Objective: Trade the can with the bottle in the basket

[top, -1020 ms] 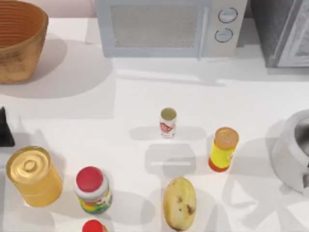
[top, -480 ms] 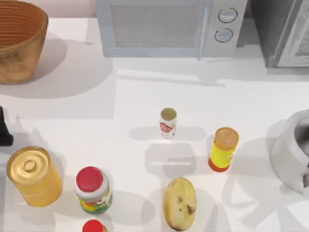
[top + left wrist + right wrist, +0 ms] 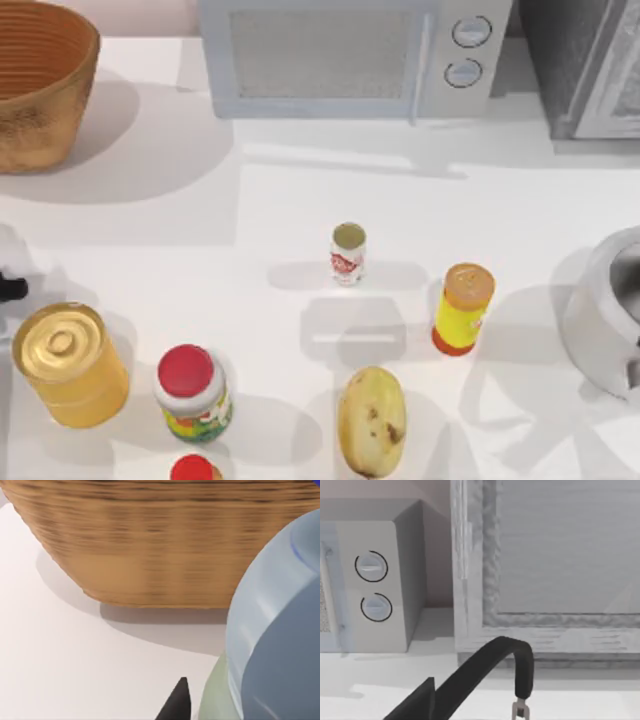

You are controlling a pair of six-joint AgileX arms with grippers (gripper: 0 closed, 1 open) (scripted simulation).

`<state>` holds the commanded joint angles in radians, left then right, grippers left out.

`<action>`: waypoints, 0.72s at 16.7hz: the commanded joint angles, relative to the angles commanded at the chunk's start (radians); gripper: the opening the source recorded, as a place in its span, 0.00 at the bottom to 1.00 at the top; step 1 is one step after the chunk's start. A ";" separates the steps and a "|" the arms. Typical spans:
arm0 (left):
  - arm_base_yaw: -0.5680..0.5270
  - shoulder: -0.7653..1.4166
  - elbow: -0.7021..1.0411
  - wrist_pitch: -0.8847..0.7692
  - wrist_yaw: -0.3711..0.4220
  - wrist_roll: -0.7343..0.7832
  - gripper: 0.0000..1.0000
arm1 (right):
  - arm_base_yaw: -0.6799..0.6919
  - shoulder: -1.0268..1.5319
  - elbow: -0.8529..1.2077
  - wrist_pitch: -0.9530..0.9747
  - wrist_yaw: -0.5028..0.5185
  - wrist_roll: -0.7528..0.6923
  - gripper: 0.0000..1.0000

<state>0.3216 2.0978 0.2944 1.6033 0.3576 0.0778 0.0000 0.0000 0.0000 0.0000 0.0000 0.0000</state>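
My left end effector [image 3: 177, 705] grips the bottle [image 3: 275, 630] – now pulled off left, away from basket [image 3: 40, 90]; can [image 3: 348, 253] next.

White table [image 3: 250, 200]: basket [image 3: 40, 90] at back-left corner, microwave [image 3: 350, 55] along back edge, grey box [image 3: 590, 65] at back-right corner. Can [image 3: 348, 253] upright mid-table, yellow bottle [image 3: 463, 308] just right and nearer the front, grey pot [image 3: 605, 320] at right edge. Front-left: gold tin [image 3: 68, 365], red-capped jar [image 3: 192, 395], another red cap [image 3: 195, 468] at the front edge; potato [image 3: 371, 420] lies front-centre.
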 joint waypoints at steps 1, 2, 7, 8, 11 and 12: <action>0.000 0.000 0.000 0.000 0.000 0.000 0.02 | 0.000 0.000 0.000 0.000 0.000 0.000 1.00; 0.000 0.000 0.000 0.000 0.000 0.000 0.00 | 0.000 0.000 0.000 0.000 0.000 0.000 1.00; 0.000 0.000 0.000 0.000 0.000 0.000 0.00 | 0.000 0.000 0.000 0.000 0.000 0.000 1.00; 0.000 0.000 0.000 0.000 0.000 0.000 0.00 | 0.000 0.000 0.000 0.000 0.000 0.000 1.00; 0.001 -0.001 -0.001 0.000 0.000 0.001 0.00 | 0.000 0.000 0.000 0.000 0.000 0.000 1.00; 0.005 -0.001 0.004 -0.010 0.010 0.003 0.00 | 0.000 0.000 0.000 0.000 0.000 0.000 1.00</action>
<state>0.3271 2.0964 0.2979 1.5935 0.3676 0.0805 0.0000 0.0000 0.0000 0.0000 0.0000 0.0000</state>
